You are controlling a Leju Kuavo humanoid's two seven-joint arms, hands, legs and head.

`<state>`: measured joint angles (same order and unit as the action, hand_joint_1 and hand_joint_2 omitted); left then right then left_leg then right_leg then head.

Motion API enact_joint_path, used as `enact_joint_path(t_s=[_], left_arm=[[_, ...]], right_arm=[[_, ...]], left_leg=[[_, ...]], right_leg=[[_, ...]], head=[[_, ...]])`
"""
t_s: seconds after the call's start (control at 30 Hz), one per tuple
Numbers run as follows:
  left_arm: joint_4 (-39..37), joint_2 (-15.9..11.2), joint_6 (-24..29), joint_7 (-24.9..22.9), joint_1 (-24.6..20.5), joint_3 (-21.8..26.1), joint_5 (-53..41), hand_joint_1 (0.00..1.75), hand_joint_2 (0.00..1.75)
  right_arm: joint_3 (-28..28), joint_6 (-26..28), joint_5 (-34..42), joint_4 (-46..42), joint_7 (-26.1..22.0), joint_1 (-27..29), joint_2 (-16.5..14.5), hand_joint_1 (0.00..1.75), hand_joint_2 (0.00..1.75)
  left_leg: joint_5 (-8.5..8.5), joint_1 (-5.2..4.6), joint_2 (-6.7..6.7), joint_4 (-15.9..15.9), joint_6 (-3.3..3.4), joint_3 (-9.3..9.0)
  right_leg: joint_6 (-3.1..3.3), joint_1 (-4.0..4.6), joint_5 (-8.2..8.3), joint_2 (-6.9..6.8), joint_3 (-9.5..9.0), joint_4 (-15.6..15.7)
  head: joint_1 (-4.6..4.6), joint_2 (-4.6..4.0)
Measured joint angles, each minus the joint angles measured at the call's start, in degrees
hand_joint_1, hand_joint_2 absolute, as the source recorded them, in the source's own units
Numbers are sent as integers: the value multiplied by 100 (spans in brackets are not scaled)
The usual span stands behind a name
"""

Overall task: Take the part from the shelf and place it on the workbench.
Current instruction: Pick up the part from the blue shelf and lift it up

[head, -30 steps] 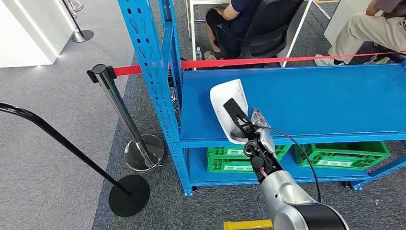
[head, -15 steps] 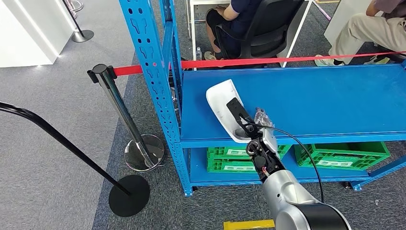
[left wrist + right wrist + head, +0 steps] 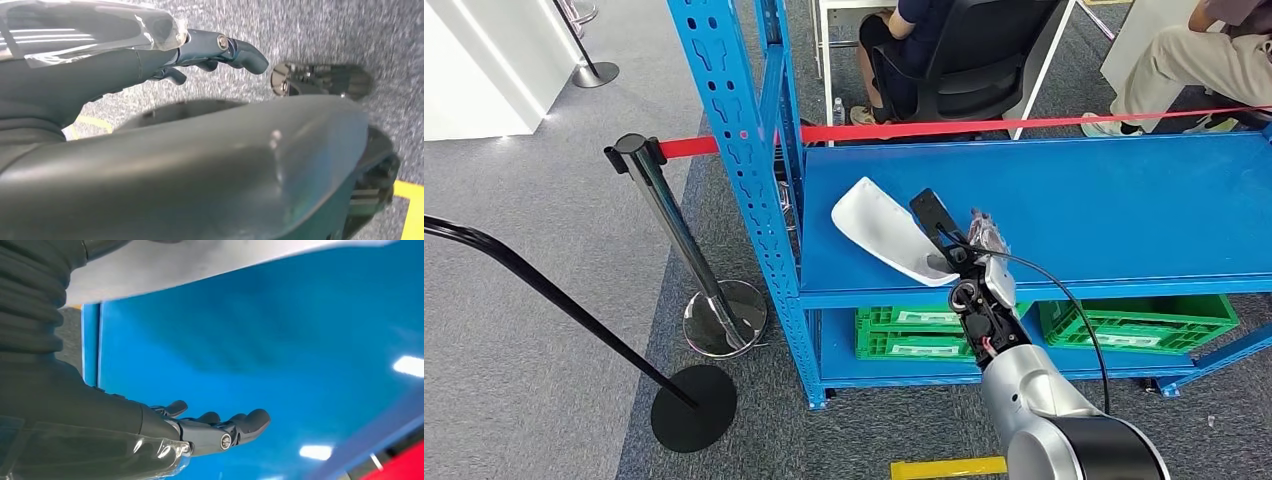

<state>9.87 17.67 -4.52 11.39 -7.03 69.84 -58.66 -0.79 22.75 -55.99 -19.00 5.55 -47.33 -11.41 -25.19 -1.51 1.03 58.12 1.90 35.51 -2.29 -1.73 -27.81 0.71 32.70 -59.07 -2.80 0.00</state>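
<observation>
The part (image 3: 879,228) is a white curved shell. It is tilted low over the front left of the blue shelf board (image 3: 1104,210). My right hand (image 3: 964,250) holds it at its near end, the dark thumb (image 3: 934,215) lying across its top. In the right wrist view the part's white underside (image 3: 200,260) spans above the outstretched fingers (image 3: 225,432), with the blue board behind. My left hand (image 3: 210,47) hangs over the grey carpet with its fingers out and nothing in it.
A blue shelf upright (image 3: 734,150) stands just left of the part. Green crates (image 3: 1124,320) sit on the lower level. A chrome stanchion (image 3: 674,230) with a red belt (image 3: 944,128) and a black post base (image 3: 692,405) stand to the left. Seated people (image 3: 1204,60) are behind the shelf.
The part has turned anticlockwise over the board, its far end swinging left. My right hand has shifted slightly right and farther over the shelf.
</observation>
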Motion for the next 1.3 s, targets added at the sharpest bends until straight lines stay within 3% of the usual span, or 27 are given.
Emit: enact_joint_path(t_s=[0.4,0.73,1.13,1.3], left_arm=[[47,-298,90,277,-121,66,394,0,0],[94,-551,153,351,-99,187,465,0,0],[91,-478,27,149,-271,166,375,0,0],[88,-410,11,72,-304,110,257,0,0]], right_arm=[[-57,-175,248,-45,-378,-696,-170,0,175],[-156,-157,404,-45,-564,-614,-312,0,175],[-242,48,275,-45,-249,-545,-102,0,175],[-219,-182,92,-42,-183,-558,-78,0,175]], left_leg=[[1,0,-1,-15,-1,5],[2,0,0,-25,-1,6],[2,-2,0,-25,-1,6],[2,-2,0,-27,0,6]], right_leg=[[1,0,0,1,10,1],[1,0,-1,0,10,14],[-1,-2,1,1,7,24],[-1,-2,2,1,7,25]], head=[[1,0],[1,0],[2,0],[0,1]])
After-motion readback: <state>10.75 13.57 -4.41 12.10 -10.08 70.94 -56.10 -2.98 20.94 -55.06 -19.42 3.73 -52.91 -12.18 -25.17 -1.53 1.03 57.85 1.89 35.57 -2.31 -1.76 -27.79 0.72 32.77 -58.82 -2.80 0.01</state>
